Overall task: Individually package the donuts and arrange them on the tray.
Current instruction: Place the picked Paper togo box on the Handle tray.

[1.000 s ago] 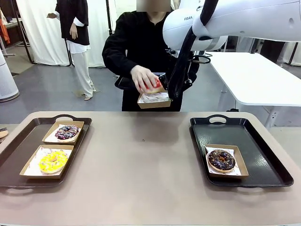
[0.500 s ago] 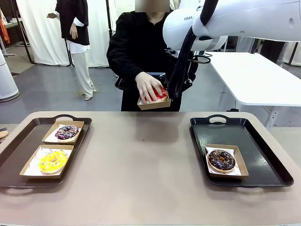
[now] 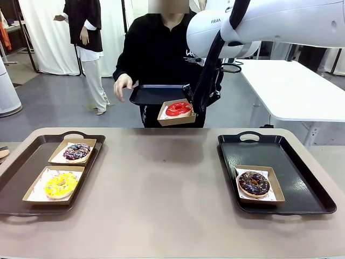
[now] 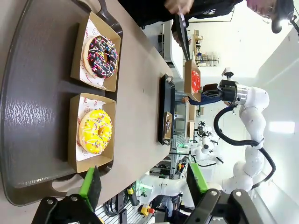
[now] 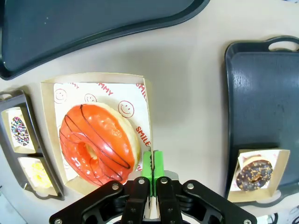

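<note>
the right tray (image 3: 302, 162) is sitting on the table (image 3: 161, 183) with the chocolate donut (image 3: 254, 183) boxed on it, likely where the next box is going; the left tray (image 3: 21, 172) is carrying the yellow donut (image 3: 60, 184) and sprinkled donut (image 3: 77, 151) in boxes. the right gripper (image 5: 152, 175) is pinching the rim of a cardboard box (image 5: 46, 140) with fingers clamped together, holding it level in the air so the red donut (image 3: 178, 108) is staying put, while the person's hand (image 3: 122, 85) is hanging clear beside a small dark tray (image 3: 148, 94). the left gripper (image 4: 142, 182) is hovering spread wide and empty beside the left tray.

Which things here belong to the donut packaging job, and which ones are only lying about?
Part of the job:
red donut in its box, which the right gripper pinches by the rim
chocolate donut on the right tray
yellow donut
sprinkled donut
left tray

Just lying about:
white table behind
</note>
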`<state>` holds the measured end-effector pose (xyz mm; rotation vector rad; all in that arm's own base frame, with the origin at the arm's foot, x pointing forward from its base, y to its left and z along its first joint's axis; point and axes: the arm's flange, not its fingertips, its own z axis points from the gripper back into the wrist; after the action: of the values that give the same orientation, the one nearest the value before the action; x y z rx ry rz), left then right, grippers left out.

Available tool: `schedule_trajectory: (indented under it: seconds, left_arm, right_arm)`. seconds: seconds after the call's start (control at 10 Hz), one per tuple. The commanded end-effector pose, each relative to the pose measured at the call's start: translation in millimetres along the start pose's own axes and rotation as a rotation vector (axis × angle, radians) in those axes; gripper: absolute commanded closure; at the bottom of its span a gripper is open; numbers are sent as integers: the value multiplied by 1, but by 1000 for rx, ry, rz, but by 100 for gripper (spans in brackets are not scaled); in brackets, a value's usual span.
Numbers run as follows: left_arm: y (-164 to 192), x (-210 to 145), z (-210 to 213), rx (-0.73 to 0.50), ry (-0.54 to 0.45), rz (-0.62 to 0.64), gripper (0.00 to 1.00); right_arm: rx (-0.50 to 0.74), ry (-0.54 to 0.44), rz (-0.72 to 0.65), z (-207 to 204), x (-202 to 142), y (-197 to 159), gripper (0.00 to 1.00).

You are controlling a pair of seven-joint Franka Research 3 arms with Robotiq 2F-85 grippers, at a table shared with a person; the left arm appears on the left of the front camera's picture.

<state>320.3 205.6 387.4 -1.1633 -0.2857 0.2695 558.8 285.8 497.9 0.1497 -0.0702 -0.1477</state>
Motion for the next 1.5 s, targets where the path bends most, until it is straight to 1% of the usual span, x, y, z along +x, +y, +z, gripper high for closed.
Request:
schedule_trajectory:
  seconds: [0.0, 0.2, 0.3, 0.4, 0.5, 0.6, 0.7, 0.8, 1.0, 1.2, 1.3, 1.4]
  left_arm:
    - [0, -1, 1, -7, -1, 1, 4]
    - [0, -1, 1, -7, -1, 1, 4]
    - [0, -1, 1, -7, -1, 1, 4]
    - [0, -1, 1, -7, -1, 1, 4]
    - [0, -1, 1, -7, -1, 1, 4]
    - [0, -1, 1, -7, -1, 1, 4]
    - [0, -1, 1, -7, -1, 1, 4]
    - [0, -1, 1, -7, -1, 1, 4]
    - [0, -1, 1, -7, -1, 1, 4]
    - [0, -1, 1, -7, -1, 1, 4]
    - [0, -1, 1, -7, -1, 1, 4]
    - [0, -1, 1, -7, -1, 1, 4]
  right_arm:
    - [4, -7, -1, 1, 0, 0, 100]
    - [4, -7, -1, 1, 0, 0, 100]
    - [0, 0, 0, 0, 0, 0, 98]
    - [-8, -14, 96, 19, -10, -18, 98]
    - [-3, -1, 149, 39, -18, -45, 98]
    - [-16, -9, 178, 56, -24, -76, 98]
    - [6, -9, 177, 71, -26, -108, 98]
    - [-8, -21, 124, 83, -27, -147, 98]
    - [-62, -27, 75, 78, -23, -194, 98]
    - [-60, -31, 67, 56, -10, -236, 98]
    - [-58, -26, 53, 43, -2, -246, 98]
    - [-64, -27, 81, 30, 6, -248, 98]
